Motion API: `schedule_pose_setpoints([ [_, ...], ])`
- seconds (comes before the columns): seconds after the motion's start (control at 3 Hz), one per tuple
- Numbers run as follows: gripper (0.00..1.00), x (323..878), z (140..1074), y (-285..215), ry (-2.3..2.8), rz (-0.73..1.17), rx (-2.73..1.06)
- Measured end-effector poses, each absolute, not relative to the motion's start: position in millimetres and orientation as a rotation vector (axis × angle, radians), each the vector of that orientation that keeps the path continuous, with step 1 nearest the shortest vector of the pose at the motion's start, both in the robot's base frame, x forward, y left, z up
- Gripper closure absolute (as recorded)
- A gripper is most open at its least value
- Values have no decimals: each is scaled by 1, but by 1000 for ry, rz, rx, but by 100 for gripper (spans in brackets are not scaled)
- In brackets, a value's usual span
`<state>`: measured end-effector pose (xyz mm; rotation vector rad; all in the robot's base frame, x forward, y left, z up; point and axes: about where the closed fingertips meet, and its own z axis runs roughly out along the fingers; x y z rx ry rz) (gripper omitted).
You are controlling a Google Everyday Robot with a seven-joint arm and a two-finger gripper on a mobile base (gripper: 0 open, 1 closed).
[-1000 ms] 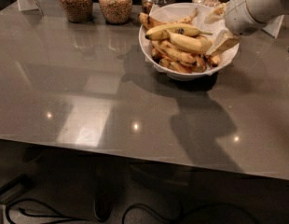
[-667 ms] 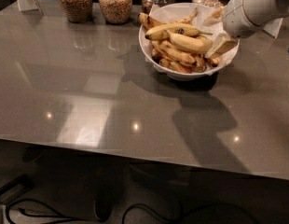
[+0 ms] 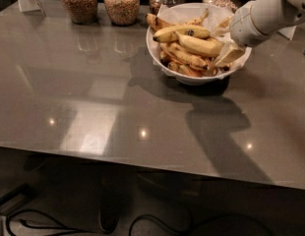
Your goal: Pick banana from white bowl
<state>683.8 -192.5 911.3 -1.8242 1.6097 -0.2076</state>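
Cream-coloured gripper [image 3: 230, 54] sits low at the right rim of the large round paper-lined white bowl [image 3: 192, 77]. Open or closed: partly open; whether closing, cannot tell. Thick smooth bright-yellow banana [image 3: 199, 45] lies inside atop smaller bananas [image 3: 184, 60], just beside the gripper, toward bowl centre.

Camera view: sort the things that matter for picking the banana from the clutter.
Job: thick, smooth bright-yellow banana; wide white paper-lined bowl; robot gripper at the bowl's right rim.
Lying about: slim stickered banana; small brown-blotched bananas; four glass jars; grey table.
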Motion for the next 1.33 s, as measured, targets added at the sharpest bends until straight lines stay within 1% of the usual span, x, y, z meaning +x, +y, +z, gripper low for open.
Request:
schedule_pose_setpoints([
  [0.33, 57, 685, 909, -190, 1609, -197, -1824],
  [0.67, 80, 684, 909, -189, 1607, -196, -1823],
  [1.0, 100, 682, 917, -189, 1600, -208, -1822],
  [1.33, 100, 675, 935, -190, 1590, -229, -1818],
])
